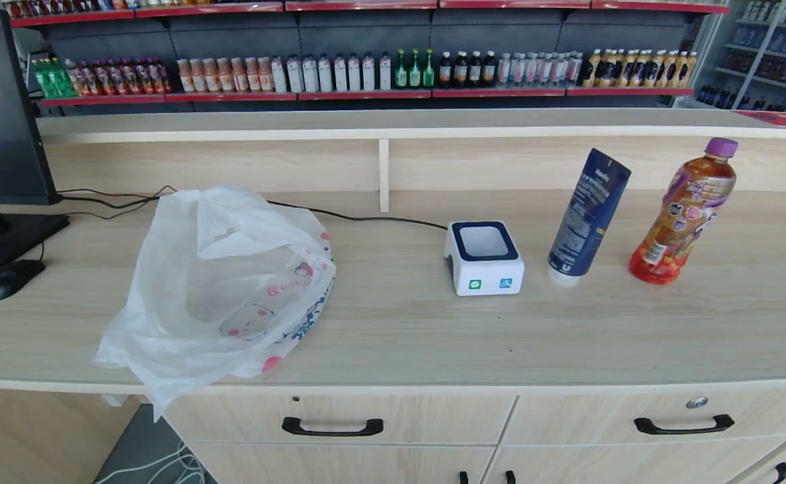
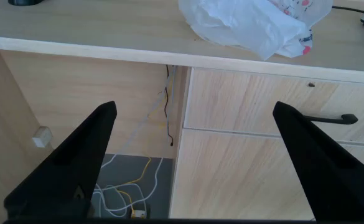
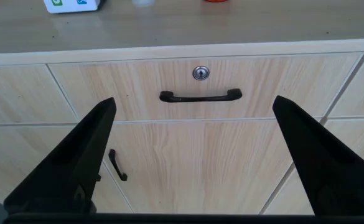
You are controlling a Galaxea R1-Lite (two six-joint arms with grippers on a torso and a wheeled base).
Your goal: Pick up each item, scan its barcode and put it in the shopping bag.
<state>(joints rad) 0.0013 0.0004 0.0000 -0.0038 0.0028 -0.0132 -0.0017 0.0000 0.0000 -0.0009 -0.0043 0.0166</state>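
Nearest, the left gripper (image 2: 194, 106) and right gripper (image 3: 194, 99) hang below the counter (image 1: 399, 329) edge, before the drawers (image 3: 200, 124). Each has its fingers spread wide and holds nothing, so I judge the task not yet begun. On the counter the bag (image 1: 224, 275) slumps well left of the scanner (image 1: 483, 259) with its mouth gaping, and as far as its thin plastic shows it holds no item. The tube (image 1: 587, 215) stands just right of the scanner and the bottle (image 1: 685, 212) farther right, both upright, so two pickups, scans and drops remain.
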